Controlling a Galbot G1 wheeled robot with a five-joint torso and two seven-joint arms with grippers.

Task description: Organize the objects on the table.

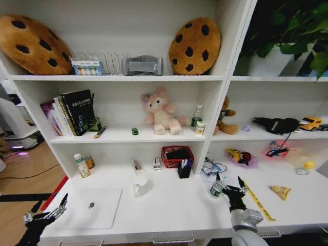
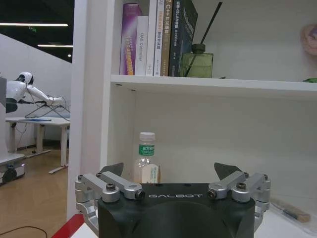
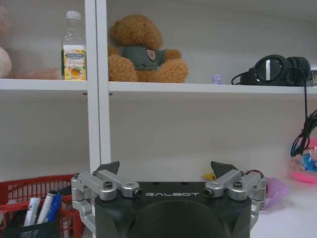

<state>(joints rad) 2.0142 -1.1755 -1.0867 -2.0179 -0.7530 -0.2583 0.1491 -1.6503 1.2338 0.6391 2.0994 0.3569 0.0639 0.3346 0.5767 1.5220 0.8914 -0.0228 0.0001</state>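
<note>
Left gripper (image 1: 48, 207) hovers open, empty, off table's (image 1: 174, 205) front-left corner by laptop (image 1: 92, 207); right gripper (image 1: 229, 182) open, empty, nr front edge.

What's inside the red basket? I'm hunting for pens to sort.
The red basket holds a dark, flat item; its lower contents are hidden by the mesh wall. Pens stand in the black holder before it.

My left gripper (image 2: 168, 171) carried the word GALBOT on its black body, and my right gripper (image 3: 167, 168) carried the same word. A white book (image 2: 141, 45) on the shelf read "DAS Controller" down its spine. The bottle labels and other spines were too small to read.
</note>
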